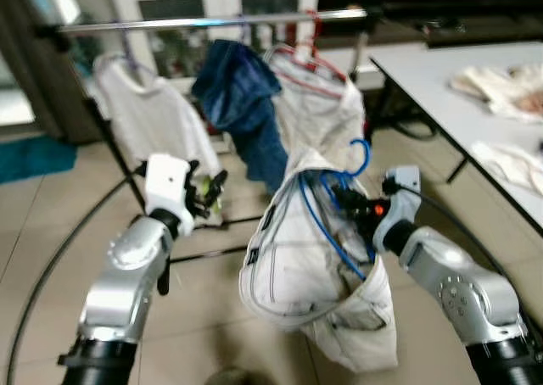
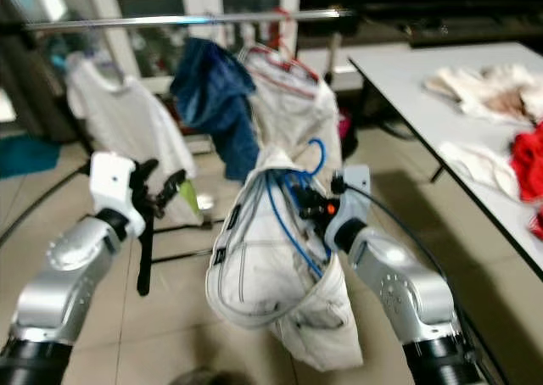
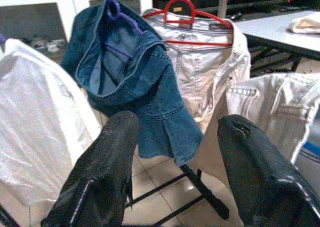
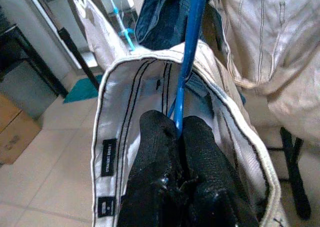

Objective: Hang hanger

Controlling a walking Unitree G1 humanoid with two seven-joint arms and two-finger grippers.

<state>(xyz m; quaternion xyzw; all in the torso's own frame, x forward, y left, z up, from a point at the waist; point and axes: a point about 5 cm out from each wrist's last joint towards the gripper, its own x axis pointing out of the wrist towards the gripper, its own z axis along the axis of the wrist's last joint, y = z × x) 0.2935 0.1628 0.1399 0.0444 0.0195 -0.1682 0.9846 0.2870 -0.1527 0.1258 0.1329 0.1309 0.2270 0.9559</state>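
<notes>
Right gripper [image 4: 176, 137] is clamping the blue hanger [image 4: 189, 57] carrying pale shorts [image 1: 322, 275]; left gripper [image 3: 175, 162] is hovering, fingers apart. Rail [image 1: 212, 20] is standing beyond.

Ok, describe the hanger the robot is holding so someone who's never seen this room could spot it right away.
Start at the silver clothes rail across the back, hung with garments. Below and in front of it, the right end effector is shut on a blue wire hanger carrying pale off-white trousers. It is off the rail; the red hanger and purple hanger already hang there.

Both arms are showing silver, rounded shells with black cuffs. The left hand [image 1: 206, 192] is wearing a white wrist block. The right hand [image 4: 179, 132] is showing textured black fingers.
</notes>
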